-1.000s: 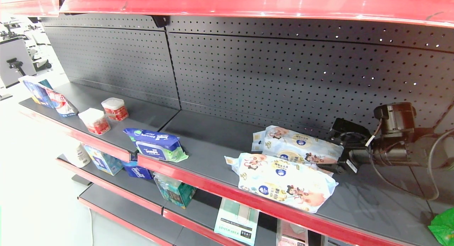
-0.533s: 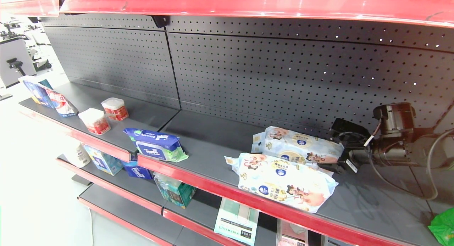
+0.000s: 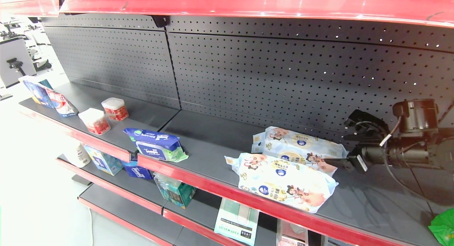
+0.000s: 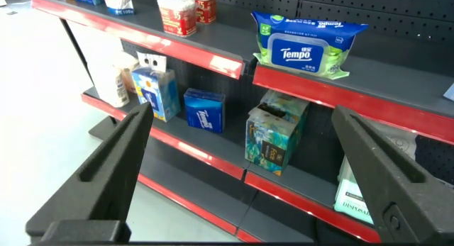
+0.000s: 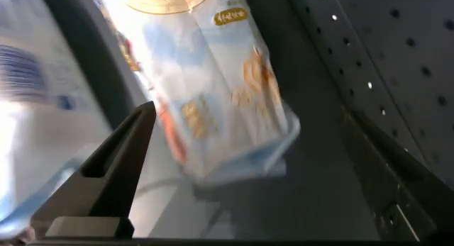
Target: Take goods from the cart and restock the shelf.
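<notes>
The left claw (image 4: 241, 111) is hanging with its jaws spread wide and nothing between them, facing the lower shelves below the blue pack of wipes (image 4: 306, 42). On the main shelf (image 3: 212, 132), going left to right, a couple of tissue packs (image 3: 46, 93) are leaning at the far end. Two small red-and-white tubs (image 3: 95, 121) are sitting at about four o'clock of them, and the blue wipes pack is lying at the front lip. Next are two pale cartoon-printed packs, the front pack (image 3: 283, 180) lying along the red edge and the rear pack (image 3: 301, 148) lying flat at about one o'clock of it, their sides touching or nearly so. The right claw (image 3: 349, 150) is sitting at three o'clock of the rear pack with its jaws apart and gripping nothing. The pack's end is lying just ahead of the opening, and whether a finger is grazing the wrapper cannot be told. A green bag (image 3: 441, 226) is showing at the lower right corner. The placing step is looking finished, since the rear pack is resting on the shelf by its own weight. The next move is calling for a straight pull-out towards three o'clock, keeping the lower finger off the soft wrapper so the pack is not dragged, then a trip to the cart for more goods.
</notes>
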### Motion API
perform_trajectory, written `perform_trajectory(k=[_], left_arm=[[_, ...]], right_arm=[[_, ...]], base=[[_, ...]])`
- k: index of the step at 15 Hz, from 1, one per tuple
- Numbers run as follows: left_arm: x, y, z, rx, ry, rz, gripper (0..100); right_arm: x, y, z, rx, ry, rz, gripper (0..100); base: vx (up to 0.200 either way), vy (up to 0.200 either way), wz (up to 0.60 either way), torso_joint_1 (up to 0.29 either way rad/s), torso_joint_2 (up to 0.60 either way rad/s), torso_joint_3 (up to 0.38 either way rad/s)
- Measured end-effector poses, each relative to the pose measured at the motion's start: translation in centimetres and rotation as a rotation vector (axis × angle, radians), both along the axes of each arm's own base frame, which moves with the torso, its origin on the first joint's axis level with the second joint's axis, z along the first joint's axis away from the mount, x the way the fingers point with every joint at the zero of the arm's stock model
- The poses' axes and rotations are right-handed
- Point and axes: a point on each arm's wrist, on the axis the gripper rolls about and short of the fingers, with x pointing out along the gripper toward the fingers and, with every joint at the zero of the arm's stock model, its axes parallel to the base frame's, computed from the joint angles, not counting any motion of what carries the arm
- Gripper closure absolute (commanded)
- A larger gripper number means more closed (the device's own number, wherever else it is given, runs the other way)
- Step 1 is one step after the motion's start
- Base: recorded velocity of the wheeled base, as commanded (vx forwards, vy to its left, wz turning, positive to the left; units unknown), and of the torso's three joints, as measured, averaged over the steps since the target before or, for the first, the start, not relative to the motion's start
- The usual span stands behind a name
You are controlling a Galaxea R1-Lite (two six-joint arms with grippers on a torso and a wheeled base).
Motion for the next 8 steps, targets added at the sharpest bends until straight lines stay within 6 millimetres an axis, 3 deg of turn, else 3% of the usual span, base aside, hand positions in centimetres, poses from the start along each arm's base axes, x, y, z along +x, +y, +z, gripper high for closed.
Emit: perform_trajectory(k=[4,8], left_arm=[[0.0,0.0,0.0,0.0,0.0,0.0,0],[0.0,0.0,0.0,0.0,0.0,0.0,0]], right_arm=[[-4.7,-1.4,1.5,0.088,-0.013,-0.125,0],[-12.5,-1.3,3.9,0.199,-0.14,-0.331,0]], base=[[0.0,0.0,0.0,0.0,0.0,0.0],[0.0,0.0,0.0,0.0,0.0,0.0]])
